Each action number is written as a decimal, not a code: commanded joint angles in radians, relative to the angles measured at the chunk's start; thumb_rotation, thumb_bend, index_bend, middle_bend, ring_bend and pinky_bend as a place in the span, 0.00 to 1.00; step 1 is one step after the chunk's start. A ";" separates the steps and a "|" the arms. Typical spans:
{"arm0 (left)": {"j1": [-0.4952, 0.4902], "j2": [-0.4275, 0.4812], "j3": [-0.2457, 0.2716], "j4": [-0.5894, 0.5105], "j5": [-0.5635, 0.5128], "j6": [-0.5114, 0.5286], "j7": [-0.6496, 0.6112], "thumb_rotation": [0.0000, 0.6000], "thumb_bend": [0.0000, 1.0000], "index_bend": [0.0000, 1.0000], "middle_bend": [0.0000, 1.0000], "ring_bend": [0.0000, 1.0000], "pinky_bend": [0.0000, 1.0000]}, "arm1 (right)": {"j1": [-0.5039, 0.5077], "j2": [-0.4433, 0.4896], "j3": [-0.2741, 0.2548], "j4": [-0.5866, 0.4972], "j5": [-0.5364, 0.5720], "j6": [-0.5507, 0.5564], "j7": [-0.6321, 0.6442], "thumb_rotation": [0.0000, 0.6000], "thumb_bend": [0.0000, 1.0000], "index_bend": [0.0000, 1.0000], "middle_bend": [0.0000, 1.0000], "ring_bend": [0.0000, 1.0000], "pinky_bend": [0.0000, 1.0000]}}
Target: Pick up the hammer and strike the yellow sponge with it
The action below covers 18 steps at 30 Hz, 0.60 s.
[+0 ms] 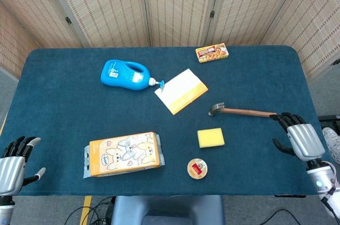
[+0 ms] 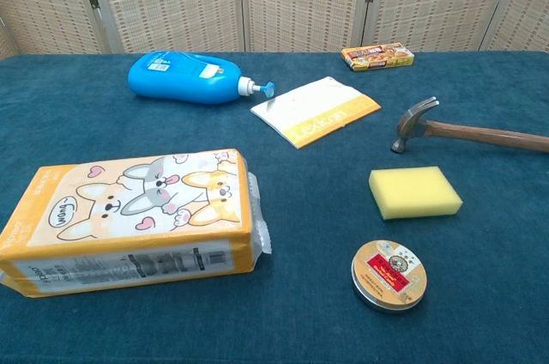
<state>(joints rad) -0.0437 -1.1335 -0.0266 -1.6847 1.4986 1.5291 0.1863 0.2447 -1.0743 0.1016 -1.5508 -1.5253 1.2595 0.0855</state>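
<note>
A staged test area for robot handling, going by what my cameras give me.

I see a table (image 1: 58,76) covered edge to edge in dark teal cloth, with woven folding screens (image 1: 175,7) closing off the whole top of the frame like a makeshift booth. Loose cables (image 1: 101,206) trail on grey floor at the bottom edge, beside a strip of yellow floor tape (image 1: 85,204). The things laid out are an unrelated mix set well apart: a blue detergent bottle (image 1: 123,74) at upper left, a tissue pack (image 1: 123,154) printed with cartoon dogs at lower left, a small food box (image 1: 212,52) near the top, a round tin (image 1: 197,169) at bottom centre.
</note>
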 commanded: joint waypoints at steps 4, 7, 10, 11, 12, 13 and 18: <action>0.007 0.003 0.003 0.001 -0.006 0.004 -0.002 1.00 0.21 0.21 0.20 0.12 0.18 | 0.123 -0.075 0.052 0.078 0.081 -0.154 -0.029 1.00 0.26 0.24 0.30 0.18 0.24; 0.010 0.004 0.004 0.001 -0.010 0.003 -0.002 1.00 0.21 0.21 0.20 0.12 0.18 | 0.172 -0.118 0.065 0.136 0.110 -0.217 -0.043 1.00 0.23 0.24 0.31 0.18 0.24; 0.014 0.006 0.004 0.001 -0.016 0.005 -0.001 1.00 0.21 0.22 0.20 0.12 0.18 | 0.215 -0.163 0.077 0.195 0.130 -0.259 -0.050 1.00 0.23 0.23 0.32 0.18 0.24; 0.015 0.006 0.004 0.001 -0.017 0.005 -0.001 1.00 0.21 0.22 0.20 0.12 0.18 | 0.227 -0.175 0.080 0.211 0.135 -0.271 -0.050 1.00 0.23 0.23 0.32 0.18 0.24; 0.016 0.008 0.004 0.001 -0.019 0.006 -0.001 1.00 0.21 0.22 0.20 0.12 0.18 | 0.243 -0.191 0.083 0.231 0.143 -0.289 -0.049 1.00 0.24 0.23 0.32 0.18 0.24; 0.017 0.009 0.004 0.000 -0.020 0.007 -0.001 1.00 0.21 0.22 0.20 0.12 0.18 | 0.254 -0.202 0.085 0.246 0.149 -0.302 -0.049 1.00 0.25 0.23 0.32 0.18 0.24; 0.019 0.009 0.002 0.000 -0.025 0.007 0.001 1.00 0.21 0.22 0.20 0.12 0.18 | 0.310 -0.272 0.091 0.324 0.178 -0.362 -0.054 1.00 0.26 0.24 0.32 0.13 0.18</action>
<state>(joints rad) -0.0242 -1.1241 -0.0246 -1.6848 1.4737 1.5362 0.1868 0.5385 -1.3230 0.1879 -1.2499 -1.3615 0.9177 0.0352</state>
